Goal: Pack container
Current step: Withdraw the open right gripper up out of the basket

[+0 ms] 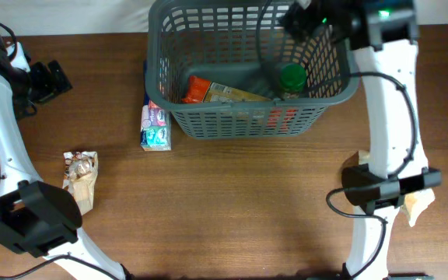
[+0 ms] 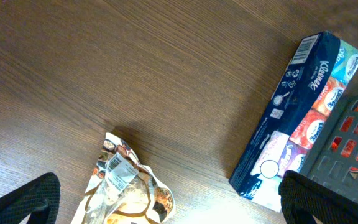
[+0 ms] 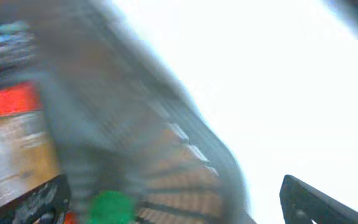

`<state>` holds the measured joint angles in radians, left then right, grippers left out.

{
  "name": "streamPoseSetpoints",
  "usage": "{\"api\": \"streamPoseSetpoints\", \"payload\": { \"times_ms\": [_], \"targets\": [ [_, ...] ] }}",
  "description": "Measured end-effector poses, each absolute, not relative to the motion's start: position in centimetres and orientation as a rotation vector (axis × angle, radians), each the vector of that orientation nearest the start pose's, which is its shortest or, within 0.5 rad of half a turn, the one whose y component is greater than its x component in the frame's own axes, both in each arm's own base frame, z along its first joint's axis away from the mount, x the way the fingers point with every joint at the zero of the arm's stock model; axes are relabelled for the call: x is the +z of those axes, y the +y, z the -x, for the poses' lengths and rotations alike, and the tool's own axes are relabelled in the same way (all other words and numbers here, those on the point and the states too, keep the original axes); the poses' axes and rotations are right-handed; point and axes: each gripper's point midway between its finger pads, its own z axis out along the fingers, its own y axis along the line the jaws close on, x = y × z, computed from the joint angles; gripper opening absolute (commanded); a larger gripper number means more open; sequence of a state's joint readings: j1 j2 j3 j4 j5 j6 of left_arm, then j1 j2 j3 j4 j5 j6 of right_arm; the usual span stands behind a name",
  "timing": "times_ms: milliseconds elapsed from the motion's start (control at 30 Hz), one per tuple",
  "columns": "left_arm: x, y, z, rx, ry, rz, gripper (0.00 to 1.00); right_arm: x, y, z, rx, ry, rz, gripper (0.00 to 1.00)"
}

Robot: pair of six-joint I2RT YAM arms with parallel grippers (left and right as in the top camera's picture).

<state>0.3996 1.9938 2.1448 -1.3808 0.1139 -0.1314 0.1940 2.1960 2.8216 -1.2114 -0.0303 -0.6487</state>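
Packing looks partly done, with three loose goods left on the wooden table [image 1: 232, 210]. Low at the left of the overhead view lies a crinkled, glossy snack packet [image 1: 81, 176] with a barcode sticker. It is soft and irregular, so I judge it wants a pinch across its bunched middle. At lower right a tan scrap [image 1: 420, 204] peeks from behind the arm; I cannot tell what it is. Higher up, a blue film-wrapped tissue pack [image 1: 155, 124], a long soft block, lies just beside the container [image 1: 239, 123]. That dark grey slotted plastic basket sits at upper centre and holds an orange packet [image 1: 197, 89], a flat tan box [image 1: 236, 95] and a green-capped jar [image 1: 292, 78]. The left gripper [image 1: 53, 80], at upper left, is spread wide and empty. It seems best placed for the next pick. The right gripper [image 3: 174, 204], over the basket's far right corner, gapes wide, grasping nothing
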Motion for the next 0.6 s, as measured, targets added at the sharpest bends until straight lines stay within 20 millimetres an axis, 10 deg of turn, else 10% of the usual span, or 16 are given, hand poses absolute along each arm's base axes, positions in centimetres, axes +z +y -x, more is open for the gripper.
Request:
{"api": "streamPoseSetpoints", "payload": {
  "times_ms": [233, 600],
  "targets": [
    [22.0, 15.5, -41.6, -0.093, 2.696, 0.705, 0.99, 44.7, 1.2, -49.3, -0.690, 2.040, 0.372, 0.99],
    [22.0, 15.5, -41.6, -0.093, 2.697, 0.705, 0.99, 45.5, -7.3, -38.8, -1.037, 2.174, -0.130, 0.99]
  ]
}}
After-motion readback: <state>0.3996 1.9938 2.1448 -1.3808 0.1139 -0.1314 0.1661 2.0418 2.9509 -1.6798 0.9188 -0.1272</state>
